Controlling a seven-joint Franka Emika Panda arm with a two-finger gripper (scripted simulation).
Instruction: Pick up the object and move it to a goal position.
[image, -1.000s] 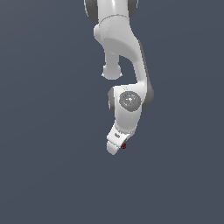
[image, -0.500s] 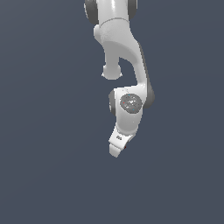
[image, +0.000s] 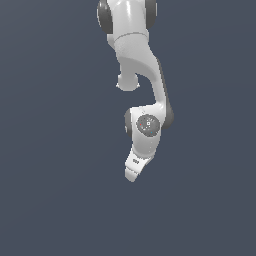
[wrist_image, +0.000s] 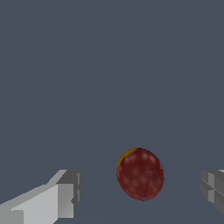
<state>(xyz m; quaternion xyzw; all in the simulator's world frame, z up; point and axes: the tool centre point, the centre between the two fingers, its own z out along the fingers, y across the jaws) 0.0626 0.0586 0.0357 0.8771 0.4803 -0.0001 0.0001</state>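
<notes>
The object (wrist_image: 140, 174) is a dark red, speckled round lump with a small orange patch. In the wrist view it lies on the grey surface between my two fingers, touching neither. One fingertip (wrist_image: 65, 194) stands well off to one side of it, the other fingertip (wrist_image: 213, 189) at the opposite frame edge. My gripper (wrist_image: 140, 192) is open around it. In the exterior view the white arm hangs down with the gripper (image: 131, 175) at its low end, and the hand hides the object there.
A plain dark grey surface (image: 55, 200) fills both views. Nothing else stands on it.
The hand has lowered slightly. The small red speck seen beside the gripper a second ago is now covered by the hand.
</notes>
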